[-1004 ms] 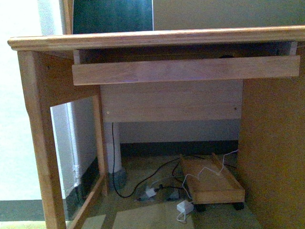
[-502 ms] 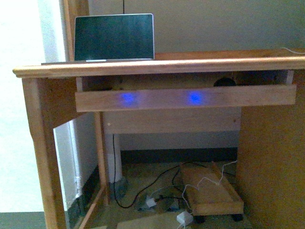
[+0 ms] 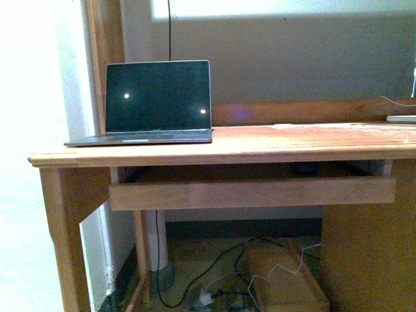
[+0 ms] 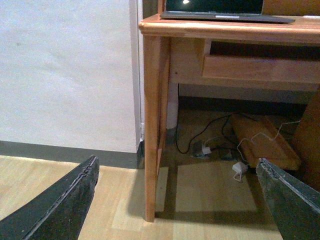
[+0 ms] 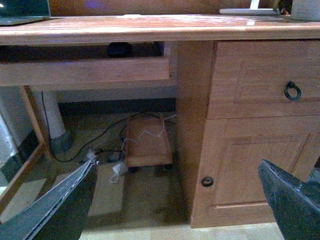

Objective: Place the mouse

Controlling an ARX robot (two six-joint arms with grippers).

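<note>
The mouse (image 5: 119, 48) is a small dark rounded shape in the shadowed pull-out tray (image 5: 85, 70) under the wooden desk top; in the front view it shows as a dark lump (image 3: 304, 168) behind the tray's front board (image 3: 252, 193). My left gripper (image 4: 175, 210) is open and empty, at about desk-top height in front of the desk's left leg (image 4: 151, 125). My right gripper (image 5: 175, 210) is open and empty, at about desk-top height in front of the desk. Neither arm shows in the front view.
An open laptop (image 3: 156, 101) stands on the desk top (image 3: 292, 143) at the left. A drawer with a ring handle (image 5: 292, 90) and a cupboard door below it fill the desk's right side. Cables, white adapters (image 4: 239, 168) and a wheeled wooden tray (image 5: 147, 142) lie on the floor under the desk.
The front view has risen: the desk top has dropped in the picture and the laptop and the wall behind it have come into view. The blue spots on the tray board are gone.
</note>
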